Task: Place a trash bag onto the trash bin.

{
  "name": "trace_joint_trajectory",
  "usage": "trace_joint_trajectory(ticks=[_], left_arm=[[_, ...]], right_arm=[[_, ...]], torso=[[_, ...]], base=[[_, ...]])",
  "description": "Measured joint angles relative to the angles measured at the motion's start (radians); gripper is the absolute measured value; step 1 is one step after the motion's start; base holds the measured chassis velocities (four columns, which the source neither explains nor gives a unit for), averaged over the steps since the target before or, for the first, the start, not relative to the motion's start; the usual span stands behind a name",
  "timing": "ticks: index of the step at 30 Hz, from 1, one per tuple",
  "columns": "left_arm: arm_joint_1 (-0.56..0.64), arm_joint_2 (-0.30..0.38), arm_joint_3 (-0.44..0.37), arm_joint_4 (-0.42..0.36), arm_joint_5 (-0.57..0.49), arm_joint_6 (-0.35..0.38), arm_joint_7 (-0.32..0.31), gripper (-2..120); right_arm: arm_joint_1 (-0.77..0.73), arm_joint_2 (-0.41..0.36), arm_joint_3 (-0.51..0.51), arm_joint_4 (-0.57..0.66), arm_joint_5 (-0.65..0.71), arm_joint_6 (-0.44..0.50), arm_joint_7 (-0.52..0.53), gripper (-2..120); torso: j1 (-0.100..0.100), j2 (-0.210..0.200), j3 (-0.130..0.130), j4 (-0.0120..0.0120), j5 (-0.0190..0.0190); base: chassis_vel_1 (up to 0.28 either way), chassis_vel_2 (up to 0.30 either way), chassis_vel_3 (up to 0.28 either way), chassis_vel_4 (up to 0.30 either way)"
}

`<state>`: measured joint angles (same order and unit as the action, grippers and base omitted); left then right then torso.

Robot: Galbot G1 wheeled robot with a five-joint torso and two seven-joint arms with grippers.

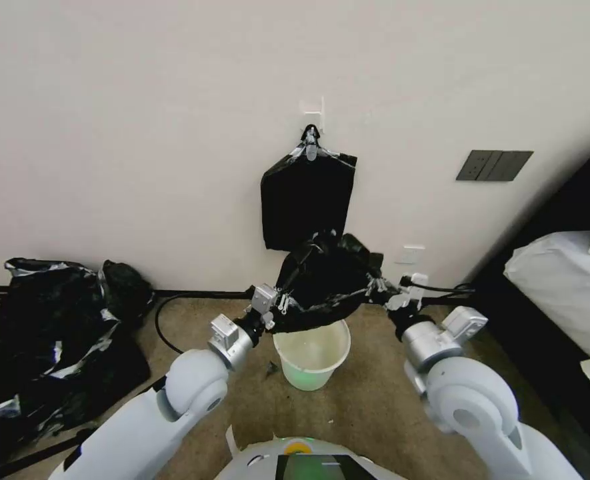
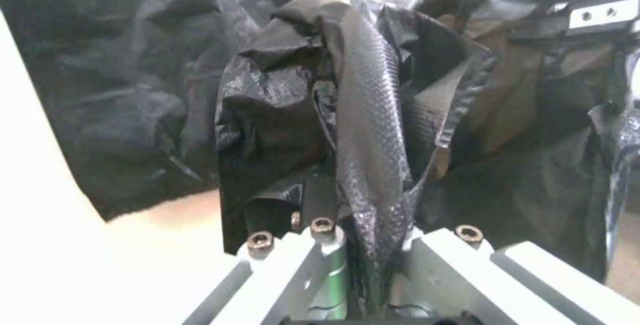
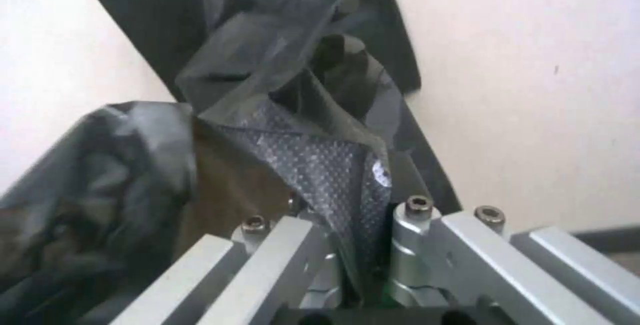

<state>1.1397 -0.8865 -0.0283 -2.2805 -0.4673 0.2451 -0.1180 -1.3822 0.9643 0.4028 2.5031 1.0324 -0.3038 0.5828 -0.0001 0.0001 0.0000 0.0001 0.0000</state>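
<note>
The bin [image 1: 312, 353] sits on the carpet right in front of the robot, open, round and cream-white. Just above its rim hangs the bag [image 1: 325, 283], black, shiny and crumpled. The left claw [image 1: 276, 308] pinches the bag's edge at 9 o'clock, and the right claw [image 1: 379, 288] pinches it at 3 o'clock. There is bare carpet all around the bin. Farther back at 12 o'clock, a flat black bundle [image 1: 307, 200] hangs from a clip [image 1: 311, 148] on the wall.

Clipped black bundle [image 1: 307, 200] on wall [image 1: 141, 133]
</note>
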Motion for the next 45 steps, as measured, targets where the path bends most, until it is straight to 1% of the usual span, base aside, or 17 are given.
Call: trace_joint_trajectory(ticks=[1, 5, 10, 12, 13, 14, 15, 20, 25, 26, 29, 30, 32, 37, 40, 43, 45], left_arm=[[0.000, 0.000, 0.000, 0.000, 0.000, 0.000, 0.000, 0], [-0.017, -0.008, 0.025, 0.063, 0.009, -0.038, 0.018, 0], [-0.028, -0.017, 0.039, 0.107, 0.033, -0.063, 0.025, 0], [-0.034, -0.025, 0.040, 0.138, 0.061, -0.083, 0.031, 0], [-0.034, -0.029, 0.039, 0.149, 0.072, -0.092, 0.032, 0], [-0.034, -0.029, 0.039, 0.149, 0.072, -0.092, 0.032, 0], [-0.032, -0.033, 0.033, 0.158, 0.086, -0.097, 0.033, 0], [-0.015, -0.034, 0.004, 0.160, 0.095, -0.097, 0.033, 0], [-0.023, -0.039, 0.005, 0.166, 0.086, -0.082, 0.030, 0], [-0.023, -0.039, 0.005, 0.166, 0.086, -0.082, 0.030, 0], [-0.019, -0.041, 0.010, 0.165, 0.043, -0.067, 0.013, 0], [-0.019, -0.041, 0.010, 0.165, 0.043, -0.067, 0.013, 0], [-0.005, -0.028, -0.004, 0.153, 0.018, -0.065, 0.011, 0], [0.007, 0.003, -0.045, 0.118, -0.002, -0.056, 0.003, 0], [0.010, 0.009, -0.061, 0.102, -0.009, -0.052, -0.001, 0], [0.015, 0.009, -0.070, 0.091, -0.016, -0.048, -0.011, 0], [0.017, 0.009, -0.072, 0.079, -0.023, -0.032, -0.021, 0]], right_arm=[[0.000, 0.000, 0.000, 0.000, 0.000, 0.000, 0.000, 6], [-0.008, 0.030, -0.010, -0.001, -0.011, -0.002, 0.000, 6], [-0.011, 0.044, -0.021, -0.006, -0.006, 0.004, -0.001, 6], [-0.007, 0.061, -0.047, -0.008, -0.005, 0.011, -0.001, 6], [0.000, 0.068, -0.067, -0.008, -0.004, 0.018, -0.001, 3], [0.000, 0.068, -0.067, -0.008, -0.004, 0.018, -0.001, 3], [0.011, 0.075, -0.096, -0.007, 0.005, 0.025, 0.000, 0], [0.037, 0.077, -0.149, -0.005, 0.066, 0.028, 0.030, 0], [0.056, 0.034, -0.133, -0.004, 0.174, 0.032, 0.064, 0], [0.056, 0.034, -0.133, -0.004, 0.174, 0.032, 0.064, 0], [0.085, -0.019, -0.102, -0.004, 0.312, 0.043, 0.064, 0], [0.085, -0.019, -0.102, -0.004, 0.312, 0.043, 0.064, 0], [0.089, -0.052, -0.095, -0.004, 0.361, 0.048, 0.048, 0], [0.082, -0.093, -0.085, -0.003, 0.384, 0.093, -0.020, 0], [0.085, -0.099, -0.081, -0.002, 0.401, 0.101, -0.030, 0], [0.075, -0.112, -0.073, -0.002, 0.420, 0.101, -0.019, 0], [0.057, -0.125, -0.066, -0.002, 0.440, 0.101, 0.024, 0]], torso=[[0.000, 0.000, 0.000, 0.0000, 0.0000], [0.000, 0.000, 0.000, -0.0001, 0.0000], [0.000, 0.000, 0.000, -0.0001, -0.0001], [0.000, 0.000, 0.000, -0.0002, -0.0001], [0.000, 0.000, 0.000, -0.0002, -0.0001], [0.000, 0.000, 0.000, -0.0002, -0.0001], [0.000, 0.000, 0.000, -0.0001, -0.0001], [0.000, 0.000, 0.000, 0.0002, 0.0000], [0.000, 0.000, 0.000, -0.0003, 0.0001], [0.000, 0.000, 0.000, -0.0003, 0.0001], [0.000, 0.000, 0.000, -0.0001, 0.0000], [0.000, 0.000, 0.000, -0.0001, 0.0000], [0.000, 0.000, 0.000, 0.0001, 0.0000], [0.000, 0.000, 0.000, -0.0001, 0.0001], [0.000, 0.000, 0.000, 0.0000, 0.0001], [0.000, 0.000, 0.000, 0.0001, 0.0000], [0.000, 0.000, 0.000, -0.0001, 0.0000]], base=[[0.000, 0.000, 0.000, 0.000], [0.000, 0.000, 0.000, 0.000], [0.000, 0.000, 0.000, 0.000], [0.000, 0.000, 0.000, 0.000], [0.000, 0.000, 0.000, 0.000], [0.000, 0.000, 0.000, 0.000], [0.000, 0.000, 0.000, 0.000], [0.000, 0.000, 0.000, 0.000], [0.000, 0.000, 0.000, 0.000], [0.000, 0.000, 0.000, 0.000], [0.000, 0.000, 0.000, 0.000], [0.000, 0.000, 0.000, 0.000], [0.000, 0.000, 0.000, 0.000], [0.000, 0.000, 0.000, 0.000], [0.000, 0.000, 0.000, 0.000], [0.000, 0.000, 0.000, 0.000], [0.000, 0.000, 0.000, 0.000]])
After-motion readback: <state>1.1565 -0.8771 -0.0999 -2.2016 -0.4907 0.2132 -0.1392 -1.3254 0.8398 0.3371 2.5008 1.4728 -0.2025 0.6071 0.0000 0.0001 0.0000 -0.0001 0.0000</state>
